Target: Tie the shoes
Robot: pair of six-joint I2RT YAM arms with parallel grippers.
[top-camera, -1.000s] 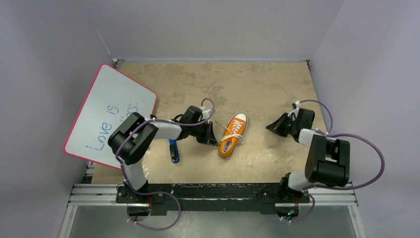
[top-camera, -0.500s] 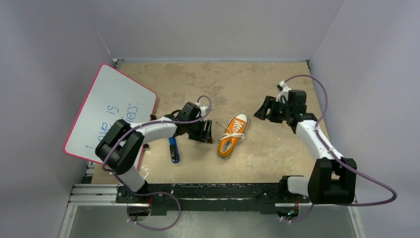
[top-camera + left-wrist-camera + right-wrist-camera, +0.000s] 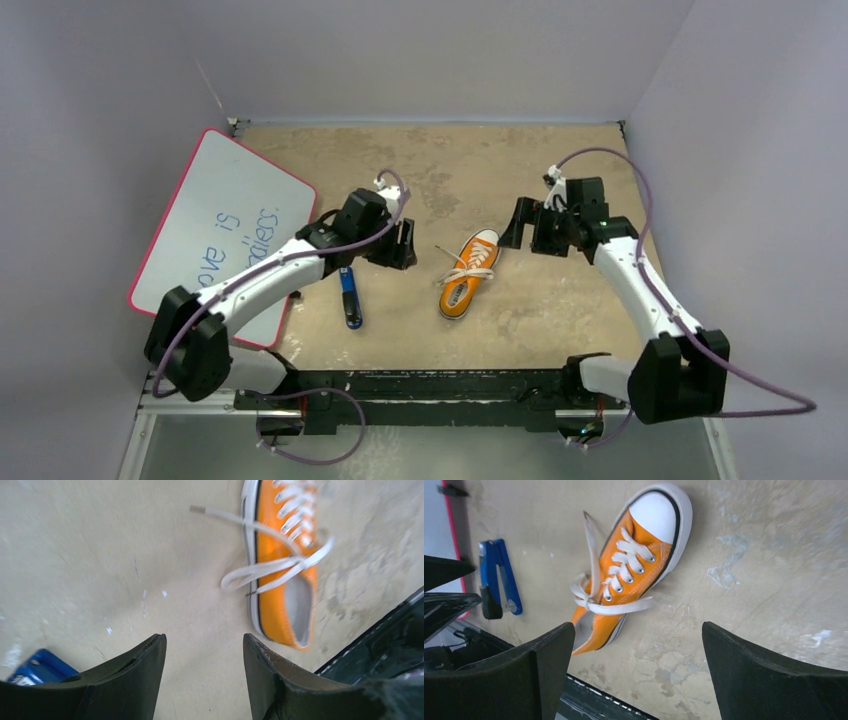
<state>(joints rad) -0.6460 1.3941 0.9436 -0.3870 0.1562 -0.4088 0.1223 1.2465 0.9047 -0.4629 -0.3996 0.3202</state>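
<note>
A small orange sneaker (image 3: 468, 275) with a white toe cap lies mid-table, toe pointing to the far right. Its white laces (image 3: 594, 597) cross loosely over the tongue, with a loop and loose ends trailing to the shoe's left. My left gripper (image 3: 405, 245) hovers left of the shoe, apart from it, open with only bare table between its fingers (image 3: 204, 637). My right gripper (image 3: 516, 232) hangs just right of the toe, open wide and holding nothing (image 3: 638, 627). The shoe also shows in the left wrist view (image 3: 285, 595) and the right wrist view (image 3: 634, 575).
A blue-and-black stapler lies on the table left of the shoe, under my left forearm. A pink-framed whiteboard (image 3: 225, 230) with blue writing leans at the far left. A black rail (image 3: 430, 385) runs along the near edge. Walls enclose the tabletop.
Both grippers went from shut to open. The left gripper drew back from the shoe's side to the left and farther away. The right arm stretched out, bringing its gripper closer to the toe.
</note>
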